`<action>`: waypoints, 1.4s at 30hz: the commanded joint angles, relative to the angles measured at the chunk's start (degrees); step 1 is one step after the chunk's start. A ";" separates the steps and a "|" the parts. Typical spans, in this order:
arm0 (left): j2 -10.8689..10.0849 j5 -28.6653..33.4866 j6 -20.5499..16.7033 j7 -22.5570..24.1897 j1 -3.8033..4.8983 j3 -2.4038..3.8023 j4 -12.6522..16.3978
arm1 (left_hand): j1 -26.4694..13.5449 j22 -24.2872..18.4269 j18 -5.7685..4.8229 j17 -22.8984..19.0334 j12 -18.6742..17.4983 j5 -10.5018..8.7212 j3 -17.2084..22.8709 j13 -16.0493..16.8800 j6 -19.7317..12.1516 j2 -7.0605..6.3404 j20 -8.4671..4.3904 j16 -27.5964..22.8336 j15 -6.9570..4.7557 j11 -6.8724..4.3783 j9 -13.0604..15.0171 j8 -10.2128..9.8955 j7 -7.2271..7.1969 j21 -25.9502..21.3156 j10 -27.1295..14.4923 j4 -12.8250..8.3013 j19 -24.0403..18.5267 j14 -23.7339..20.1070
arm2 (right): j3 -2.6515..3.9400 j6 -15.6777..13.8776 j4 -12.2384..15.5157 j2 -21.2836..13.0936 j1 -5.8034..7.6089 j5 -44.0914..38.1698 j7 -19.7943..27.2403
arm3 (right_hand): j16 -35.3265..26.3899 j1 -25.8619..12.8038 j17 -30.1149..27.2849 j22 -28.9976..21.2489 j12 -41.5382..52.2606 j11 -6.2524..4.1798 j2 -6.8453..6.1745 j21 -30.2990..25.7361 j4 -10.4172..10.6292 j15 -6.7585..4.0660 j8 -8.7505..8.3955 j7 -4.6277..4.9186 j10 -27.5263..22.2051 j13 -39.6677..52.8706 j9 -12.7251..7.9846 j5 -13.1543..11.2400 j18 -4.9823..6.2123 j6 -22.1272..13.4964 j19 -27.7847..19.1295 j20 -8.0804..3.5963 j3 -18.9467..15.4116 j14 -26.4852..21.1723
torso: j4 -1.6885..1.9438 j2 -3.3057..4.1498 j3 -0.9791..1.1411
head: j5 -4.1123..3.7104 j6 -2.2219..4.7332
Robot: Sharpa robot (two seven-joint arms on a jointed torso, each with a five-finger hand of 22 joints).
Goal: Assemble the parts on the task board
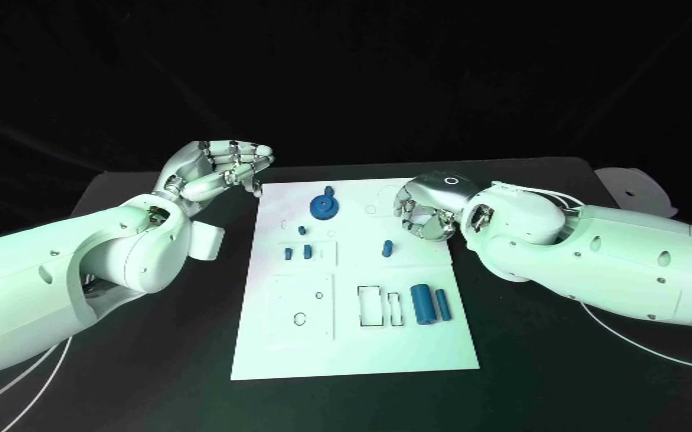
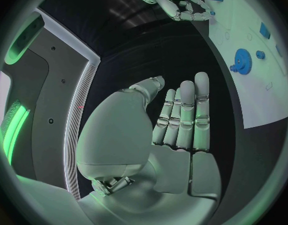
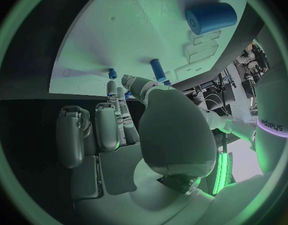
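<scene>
Task board [image 1: 289, 347]: lay white, mid-table.
Cylinders [image 1: 430, 304]: two blue, near right part of board.
Right hand [image 1: 430, 208]: over board's far right edge, fingers curled, grasping nothing.
Gear [image 1: 326, 208]: blue, far end of board.
Left hand [image 1: 224, 168]: off board's far left corner, released, empty.

Beside the smooth, glossy silver metal-looking right hand [image 1: 428, 208] lies the matt white task board [image 1: 289, 342] with its matt blue plastic-looking parts [image 1: 424, 304], and under the equally shiny left hand [image 1: 224, 169] the black table [image 1: 173, 352] looks dull and cloth-like.
</scene>
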 commanded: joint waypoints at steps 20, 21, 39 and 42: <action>-0.32 1.37 0.15 0.20 0.02 0.02 0.57 | 0.34 -0.17 0.39 -0.17 0.29 0.11 0.47 -0.05 0.02 -0.11 -0.04 -0.10 -0.24 0.28 -0.12 0.04 0.22 -0.41 0.12 -0.14 0.68 0.02 | -0.10 3.48 -0.19 1.18 -0.42 -10.32 -4.74 | 1.13 -0.65 2.75 9.18 -0.70 0.08 -0.02 0.81 -0.11 0.39 0.12 -0.01 -0.63 0.04 0.28 -0.41 -0.76 0.83 3.09 0.39 0.43 4.17 | -0.06 -0.04 0.16 | 0.13 -0.42; -0.34 1.37 0.11 0.14 0.03 0.02 0.58 | 0.34 -0.17 0.39 -0.17 0.29 0.11 0.47 -0.05 0.02 -0.11 -0.04 -0.10 -0.24 0.28 -0.12 0.04 0.22 -0.41 0.12 -0.14 0.68 0.02 | -0.11 3.45 -0.22 1.20 -0.46 -10.33 -4.70 | 1.13 -0.65 2.75 9.18 -0.70 0.08 -0.02 0.81 -0.11 0.39 0.12 -0.01 -0.63 0.04 0.28 -0.41 -0.76 0.83 3.09 0.39 0.43 4.17 | -0.07 -0.03 0.18 | 0.13 -0.44; -0.38 1.39 0.07 -0.45 0.03 0.02 0.73 | 0.43 -0.23 0.39 -0.23 0.30 0.11 0.65 -0.11 -0.14 -0.01 -0.05 -0.07 -0.22 0.33 -0.17 -0.07 0.29 -0.47 -0.03 -0.24 0.77 0.04 | -0.18 3.75 -1.97 2.36 -1.38 -8.25 -3.77 | 2.16 -0.17 2.89 9.98 -0.29 -0.45 1.76 1.74 -0.22 0.03 0.92 -0.62 0.52 0.67 0.92 -0.70 -0.90 2.18 3.26 0.29 1.46 4.10 | -0.05 -0.07 0.10 | 0.24 -0.61; -0.38 1.47 0.12 -0.56 0.03 0.02 0.76 | 0.46 -0.25 0.39 -0.25 0.31 0.12 0.73 -0.13 -0.19 0.05 -0.05 -0.06 -0.21 0.35 -0.19 -0.11 0.31 -0.49 -0.10 -0.26 0.80 0.05 | -0.19 3.82 -2.28 2.58 -1.49 -7.98 -3.69 | 2.42 0.16 2.88 10.20 -0.20 -0.61 2.46 1.98 -0.47 -0.11 1.18 -0.79 0.85 0.87 1.17 -1.89 -0.95 2.50 3.31 0.19 1.96 4.07 | -0.03 -0.08 0.11 | 0.23 -0.69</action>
